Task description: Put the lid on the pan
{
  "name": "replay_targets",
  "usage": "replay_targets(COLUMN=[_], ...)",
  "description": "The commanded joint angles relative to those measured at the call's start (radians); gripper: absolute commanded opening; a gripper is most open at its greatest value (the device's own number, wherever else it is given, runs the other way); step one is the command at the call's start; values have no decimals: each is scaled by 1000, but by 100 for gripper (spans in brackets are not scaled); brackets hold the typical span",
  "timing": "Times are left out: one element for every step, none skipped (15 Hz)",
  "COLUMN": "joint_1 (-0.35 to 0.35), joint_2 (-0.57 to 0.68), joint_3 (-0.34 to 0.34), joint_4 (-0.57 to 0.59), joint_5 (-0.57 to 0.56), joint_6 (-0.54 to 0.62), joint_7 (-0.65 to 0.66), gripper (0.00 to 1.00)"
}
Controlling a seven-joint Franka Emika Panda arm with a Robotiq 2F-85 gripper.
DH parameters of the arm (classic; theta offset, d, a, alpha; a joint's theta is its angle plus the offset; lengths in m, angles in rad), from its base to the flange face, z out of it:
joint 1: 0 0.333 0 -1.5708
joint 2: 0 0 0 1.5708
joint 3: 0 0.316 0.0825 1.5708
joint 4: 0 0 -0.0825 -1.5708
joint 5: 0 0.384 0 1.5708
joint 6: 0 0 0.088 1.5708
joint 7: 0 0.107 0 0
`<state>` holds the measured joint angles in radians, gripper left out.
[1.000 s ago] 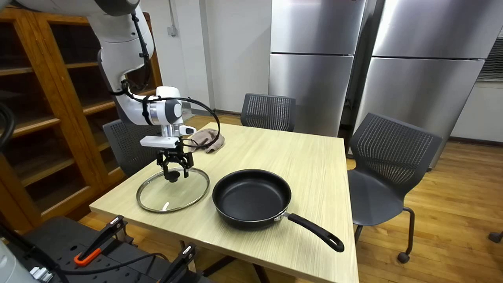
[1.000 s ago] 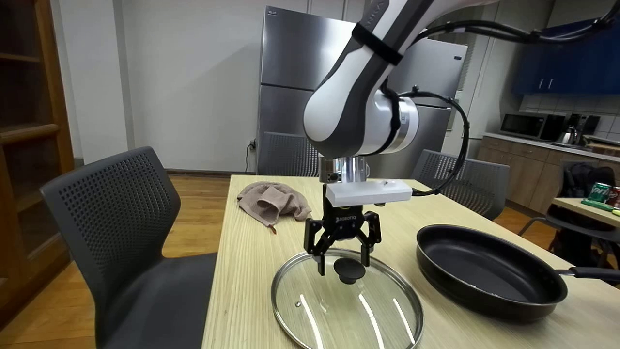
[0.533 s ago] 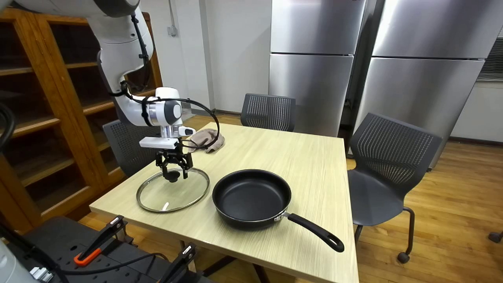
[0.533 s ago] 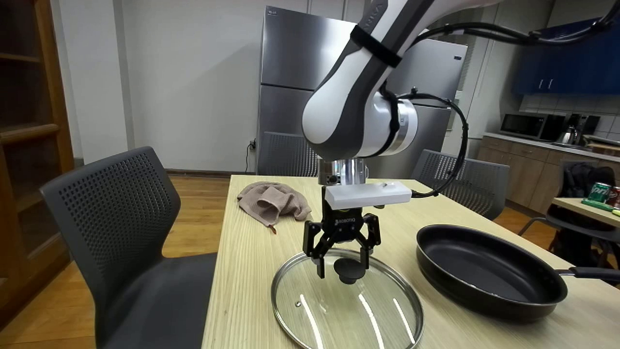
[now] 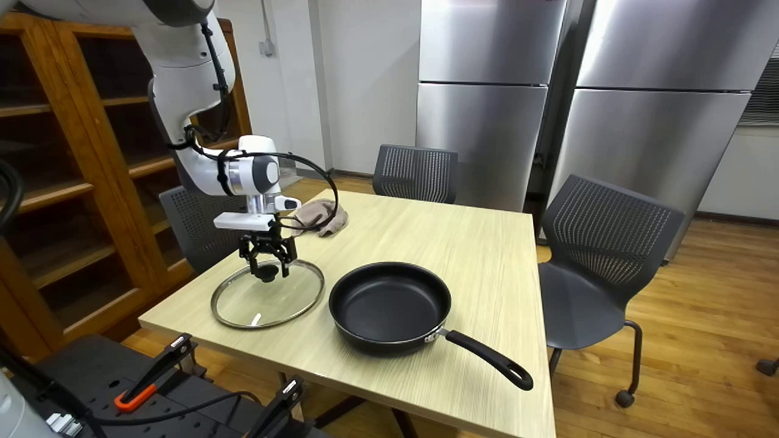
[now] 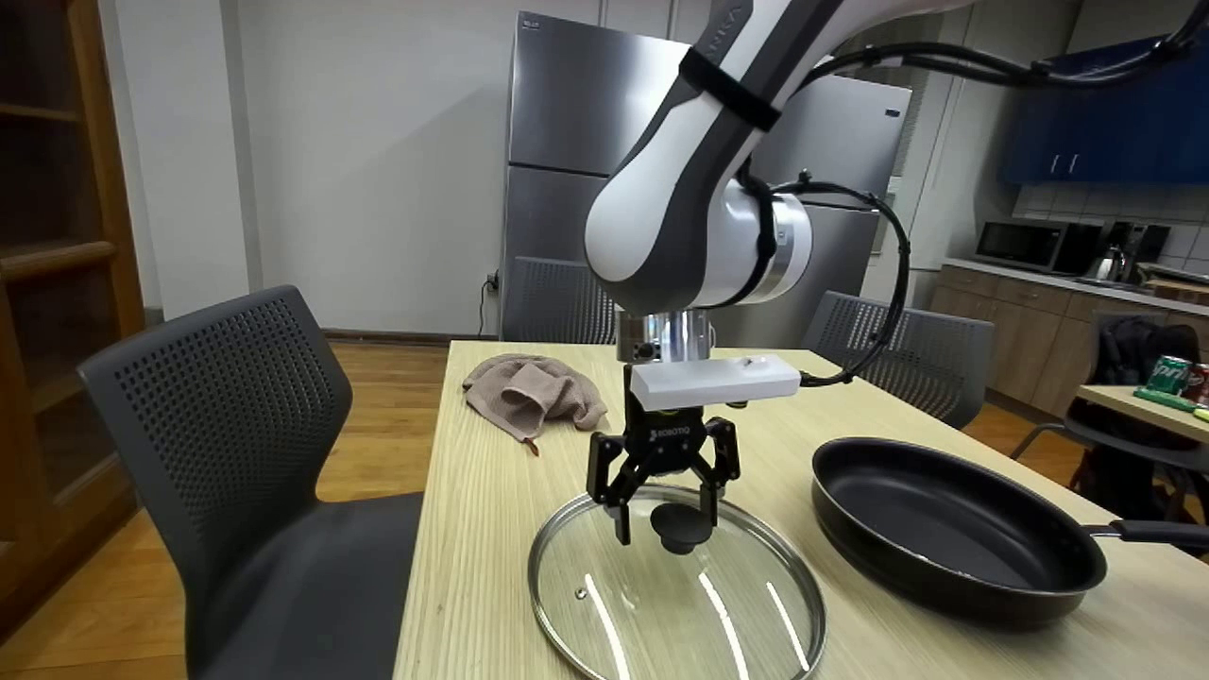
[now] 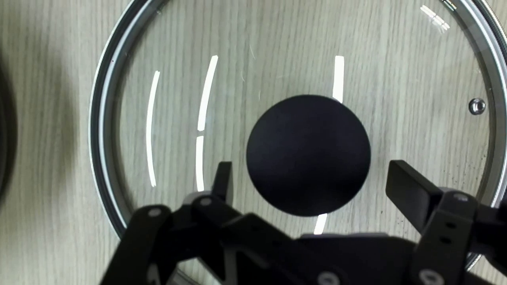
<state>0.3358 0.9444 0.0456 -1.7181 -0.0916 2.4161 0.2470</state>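
The glass lid (image 5: pixel 268 304) lies flat on the table in both exterior views (image 6: pixel 661 614), and its glass fills most of the wrist view (image 7: pixel 277 71). Its dark centre knob (image 7: pixel 309 154) points up. My gripper (image 5: pixel 268 272) is open and points down at the knob in both exterior views (image 6: pixel 665 531). In the wrist view its fingers (image 7: pixel 311 174) stand on either side of the knob with a gap on each side. How low the fingertips are beside the knob is hard to tell. The black pan (image 5: pixel 389 307) sits uncovered beside the lid, also in both exterior views (image 6: pixel 954 529).
A brown cloth (image 5: pixel 319 216) lies on the table behind the gripper, also seen in an exterior view (image 6: pixel 538 392). The pan's handle (image 5: pixel 487 359) points away from the lid. Chairs (image 5: pixel 602 255) stand around the wooden table (image 5: pixel 475 243).
My gripper has shifted slightly to the left in both exterior views and looks a touch lower in one of them. It stays open. The lid and pan have not moved.
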Motion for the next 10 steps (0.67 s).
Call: replay_targets(joint_1=[13, 14, 15, 16, 17, 17, 17, 17, 16, 16], joint_2=[-22, -23, -24, -25, -27, -30, -33, -35, -37, -41], joint_3=[-2, -3, -3, -4, -4, -5, -6, -7, -7, -7], joint_4=[-28, -32, -34, -39, -42, -48, -54, -58, -62, -67], joint_5=[-10, -10, -10, -10, -10, -10, -9, -8, -8, -8], joint_6=[-10, -11, -11, -9, -7, -4, -1, 2, 6, 10], joint_7=[-3, -1, -1, 1, 2, 5, 6, 8, 9, 9], gripper=[100, 100, 100, 100, 100, 100, 100, 100, 100, 100])
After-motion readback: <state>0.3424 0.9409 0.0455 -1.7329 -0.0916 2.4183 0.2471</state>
